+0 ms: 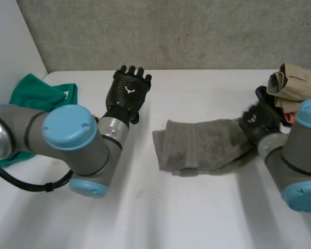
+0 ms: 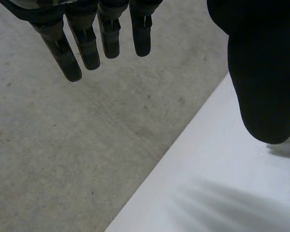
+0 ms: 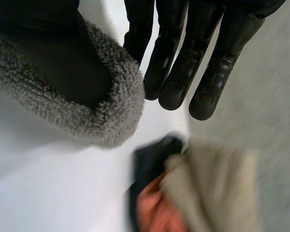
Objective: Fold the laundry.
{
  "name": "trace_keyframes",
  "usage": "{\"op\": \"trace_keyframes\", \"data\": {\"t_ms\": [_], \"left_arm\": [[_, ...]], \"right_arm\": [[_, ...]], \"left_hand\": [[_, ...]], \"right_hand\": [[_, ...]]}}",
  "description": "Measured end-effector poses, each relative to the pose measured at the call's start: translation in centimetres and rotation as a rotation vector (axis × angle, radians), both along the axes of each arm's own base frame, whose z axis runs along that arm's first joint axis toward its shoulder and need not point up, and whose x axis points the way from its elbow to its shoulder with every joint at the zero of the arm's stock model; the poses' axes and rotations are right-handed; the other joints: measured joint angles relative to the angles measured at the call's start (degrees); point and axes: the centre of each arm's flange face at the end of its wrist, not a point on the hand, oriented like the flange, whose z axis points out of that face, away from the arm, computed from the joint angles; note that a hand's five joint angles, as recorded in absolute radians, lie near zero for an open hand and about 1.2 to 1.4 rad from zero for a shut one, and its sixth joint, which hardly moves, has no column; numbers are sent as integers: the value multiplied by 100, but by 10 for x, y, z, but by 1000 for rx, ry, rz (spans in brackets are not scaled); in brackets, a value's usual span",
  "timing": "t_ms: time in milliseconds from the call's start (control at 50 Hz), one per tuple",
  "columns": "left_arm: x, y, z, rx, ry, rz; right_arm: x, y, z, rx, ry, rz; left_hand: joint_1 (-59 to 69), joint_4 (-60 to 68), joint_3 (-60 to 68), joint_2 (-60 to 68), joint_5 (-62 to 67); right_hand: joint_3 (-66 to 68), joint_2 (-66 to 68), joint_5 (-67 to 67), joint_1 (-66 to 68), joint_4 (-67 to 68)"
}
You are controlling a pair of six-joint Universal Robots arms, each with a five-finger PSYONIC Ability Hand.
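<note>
A grey towel lies folded lengthwise on the white table, right of the middle. My right hand is at its right end. In the right wrist view the fleecy towel edge wraps over the thumb and the fingers curl down against it, so the hand is shut on the towel. My left hand hovers open over the back left of the table, apart from the towel. Its straight fingers point toward the wall and hold nothing.
A green cloth lies at the table's left edge behind my left arm. A pile of beige, dark and reddish clothes sits at the back right, just beyond my right hand's fingertips. A grey concrete wall stands behind the table.
</note>
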Motion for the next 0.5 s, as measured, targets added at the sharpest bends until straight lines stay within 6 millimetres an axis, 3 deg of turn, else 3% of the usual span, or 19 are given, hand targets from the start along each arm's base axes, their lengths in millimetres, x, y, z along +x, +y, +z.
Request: {"op": "trace_keyframes", "data": {"t_ms": [20,60,80,200,260,280,340,360,420,500], "left_arm": [[4,1,4,6,18,5],[4,1,4,6,18,5],[10,0,10,16,48,14],[19,-4,15,37,86,51],[22,-5,15,47,96,68],[22,-6,15,50,98,72],[23,-6,16,53,106,77],[22,-7,17,53,113,78],[20,-7,19,51,125,74],[9,-3,27,45,162,42]], "right_arm": [[15,2,4,-44,-8,60],[15,2,4,-44,-8,60],[52,14,6,-104,-40,219],[111,63,-18,-77,-81,553],[124,82,-27,-41,-98,646],[128,87,-29,-25,-113,662],[130,91,-30,1,-144,665],[129,89,-27,40,-212,632],[123,79,-17,83,-316,568],[94,47,21,171,-637,379]], "left_hand": [[0,0,0,0,0],[0,0,0,0,0],[0,0,0,0,0],[0,-1,-1,-1,0],[-115,-66,-103,-64,-47],[-170,-79,-111,-76,-47],[-171,-79,-110,-76,-48],[-171,-79,-110,-76,-48],[-171,-79,-110,-76,-48],[-171,-79,-110,-76,-48]], "right_hand": [[0,0,5,0,0],[0,0,5,0,0],[0,0,13,0,0],[-10,0,27,-6,-8],[-1584,-1613,-1409,-1169,-1583],[-2816,-2776,-2523,-2164,-2700],[-3910,-3868,-3641,-3111,-3795],[-5270,-5171,-5049,-4193,-5262],[-5589,-5412,-5253,-4346,-5476],[-5600,-5412,-5264,-4346,-5476]]}}
